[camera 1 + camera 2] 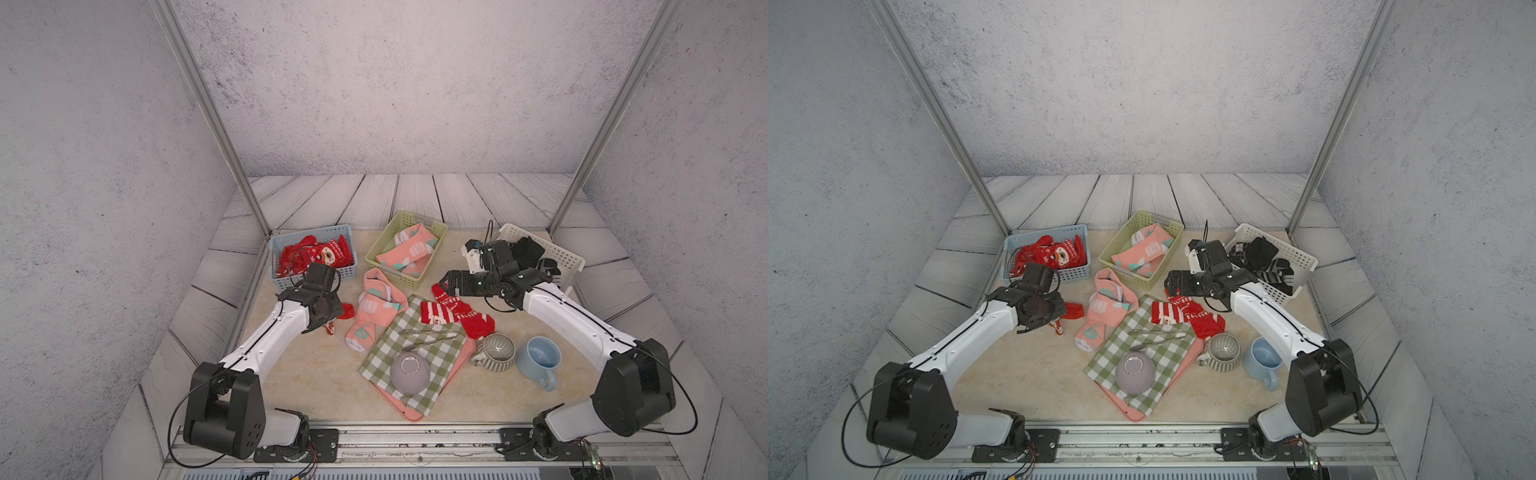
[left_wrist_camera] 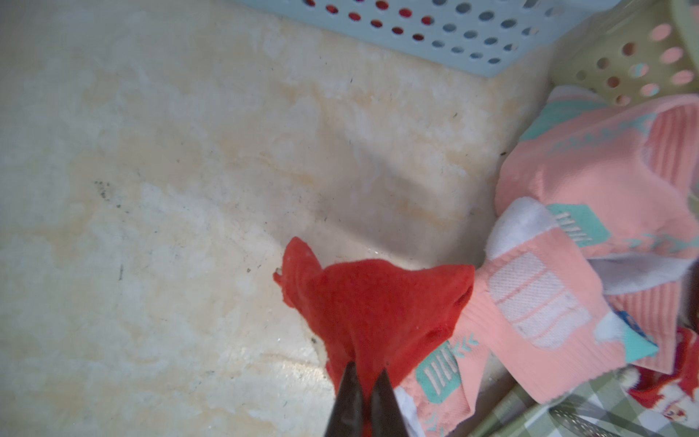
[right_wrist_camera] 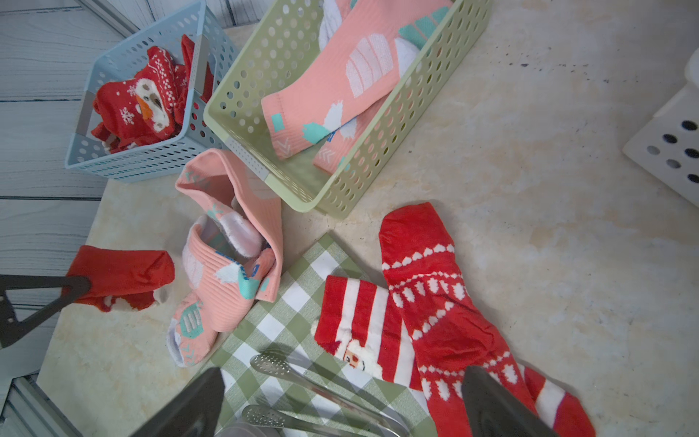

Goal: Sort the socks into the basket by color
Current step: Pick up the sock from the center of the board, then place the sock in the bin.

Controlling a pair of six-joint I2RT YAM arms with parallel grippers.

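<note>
One red fabric sock (image 2: 378,302) with a white print is being pinched between the pressed-together jaws of the left gripper (image 2: 365,378), at about nine o'clock on the beige marbled tabletop (image 1: 291,374), reading the top views with twelve at the back wall. Just beside it, at its three o'clock, a heap of salmon-pink socks (image 1: 374,307) with teal-and-white marks is lying near the table's centre. Farther toward three o'clock, a red-and-white striped Santa sock (image 1: 436,313) and a red sock with white bands (image 1: 471,318) are lying overlapped, the striped one resting partly on a green-and-white checked cloth (image 1: 419,361). The right gripper (image 3: 342,378) is hovering over this pair with its jaws spread wide, holding nothing.

At ten o'clock a pale-blue perforated plastic basket (image 1: 291,243) is holding red printed socks (image 1: 328,251). At twelve a light-green perforated basket (image 1: 395,282) is holding pink socks (image 1: 409,251). At two a white perforated basket (image 1: 565,259) is holding black-and-grey socks (image 1: 530,249).

At six o'clock the checked cloth is covering a pink tray (image 1: 467,359) and carrying an upturned grey bowl (image 1: 409,374) and metal tongs (image 1: 428,337). A ribbed grey-green mug (image 1: 496,353) and a pale-blue mug (image 1: 540,359) are standing side by side at four o'clock.
</note>
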